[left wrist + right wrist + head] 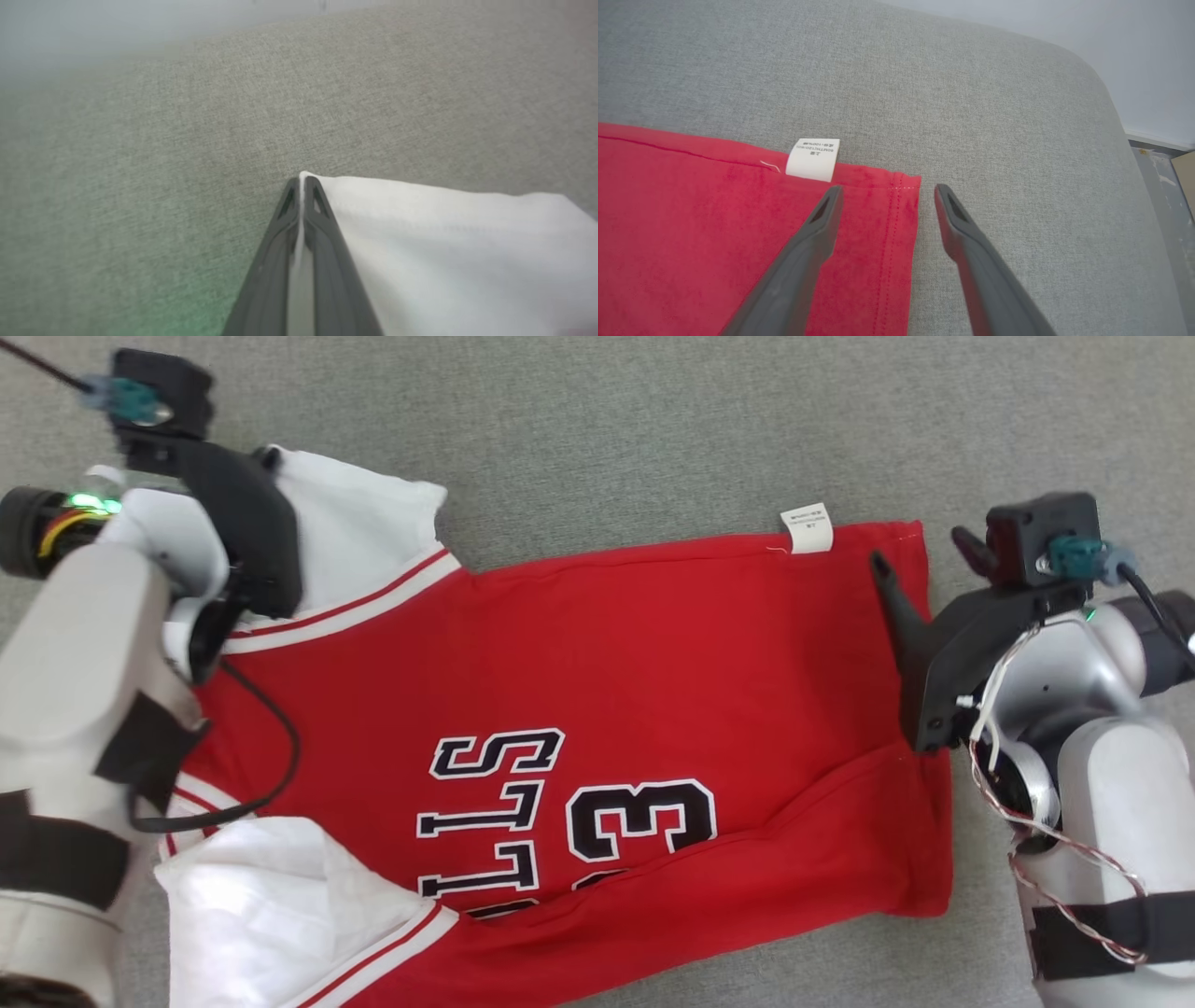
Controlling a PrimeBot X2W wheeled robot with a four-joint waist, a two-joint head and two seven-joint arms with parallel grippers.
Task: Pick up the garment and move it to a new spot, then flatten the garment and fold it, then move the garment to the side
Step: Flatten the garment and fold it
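Observation:
A red jersey with white sleeves, the garment, lies spread on the grey cushion, with black lettering and a number on it. My left gripper is shut on the corner of the far white sleeve, a thin edge of cloth pinched between its fingers. In the head view the left gripper sits over that sleeve at the upper left. My right gripper is open, with one finger over the red hem corner and the other over bare cushion. In the head view the right gripper is at the garment's far right corner, next to a white label.
The grey fabric surface runs well beyond the garment at the top. In the right wrist view its rounded edge drops off at the right, with floor and a pale wall beyond. A second white sleeve lies at the lower left.

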